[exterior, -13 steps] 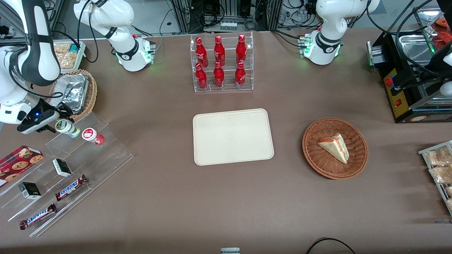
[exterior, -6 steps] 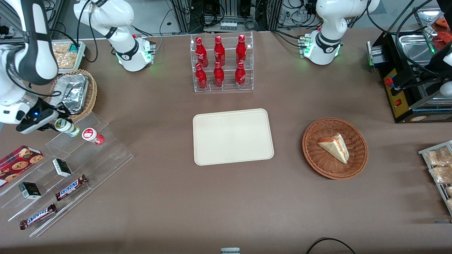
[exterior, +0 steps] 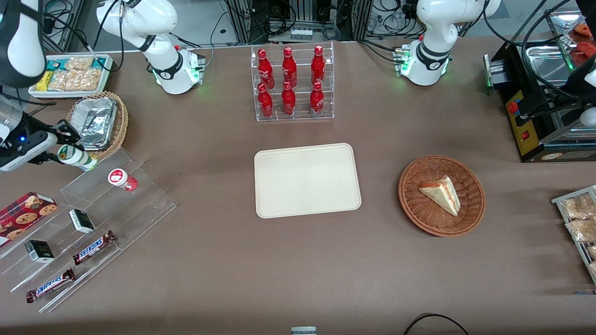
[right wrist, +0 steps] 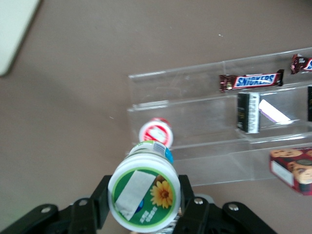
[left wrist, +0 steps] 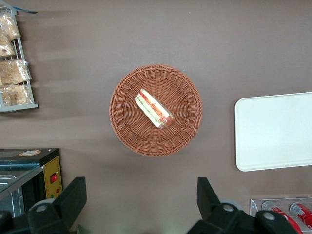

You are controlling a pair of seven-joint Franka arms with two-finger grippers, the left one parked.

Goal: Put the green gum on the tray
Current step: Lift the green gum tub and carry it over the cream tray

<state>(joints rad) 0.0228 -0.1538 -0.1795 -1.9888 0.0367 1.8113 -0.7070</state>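
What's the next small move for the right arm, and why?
Probably carry it toward the tray: the gripper is shut on the green gum, already lifted off the clear stepped shelf above the red-lidded bottle, and the tray is bare.

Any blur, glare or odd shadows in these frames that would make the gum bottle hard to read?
Right wrist view: the green gum, clamped in the tool, is soft and out of focus up close, while the Snickers bar reads sharply. Front view: even light, soft shadow bands on the tablecloth, glare on the foil container; the gum is small and its label is not legible.
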